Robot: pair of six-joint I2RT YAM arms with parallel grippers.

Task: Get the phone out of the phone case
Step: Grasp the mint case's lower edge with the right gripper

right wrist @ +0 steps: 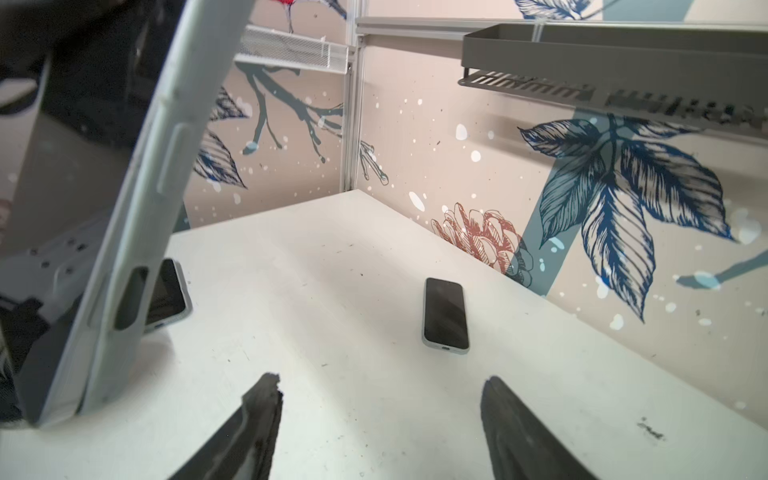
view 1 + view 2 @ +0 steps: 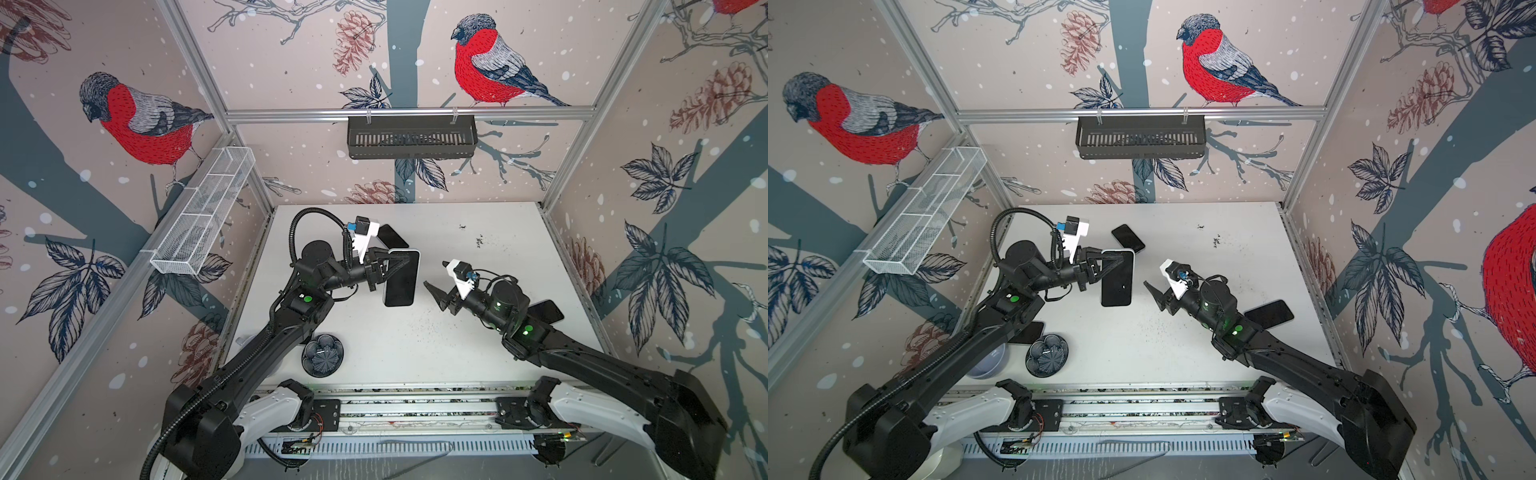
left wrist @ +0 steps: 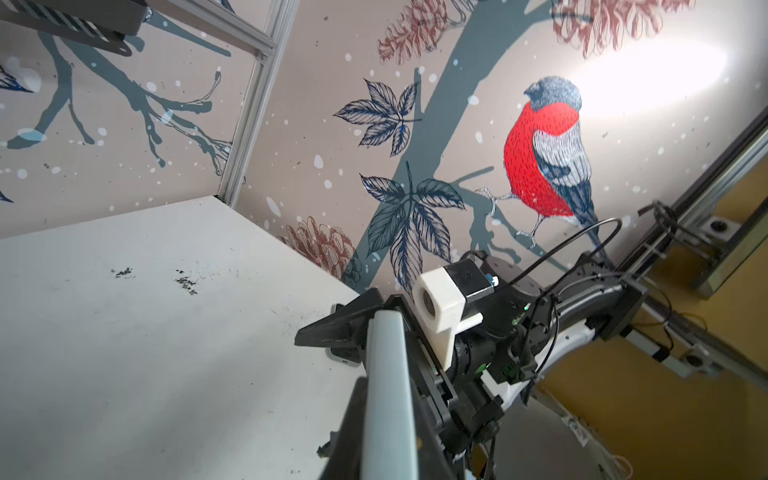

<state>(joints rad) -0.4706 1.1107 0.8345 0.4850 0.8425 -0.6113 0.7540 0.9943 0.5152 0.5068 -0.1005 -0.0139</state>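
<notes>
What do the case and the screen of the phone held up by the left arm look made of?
Case: pale grey, matte, with moulded button bumps and a cutout, so probably silicone or soft plastic. Screen: glossy black and mirroring the surroundings, likely glass.

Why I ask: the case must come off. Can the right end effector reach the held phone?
Probably yes: the right end effector is open, pointing at the cased phone that the left end effector clamps by one end, with nothing between them.

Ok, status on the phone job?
Left pincer shut on cased phone. Right pincer open, empty. Not separated yet. Nothing between them.
</notes>
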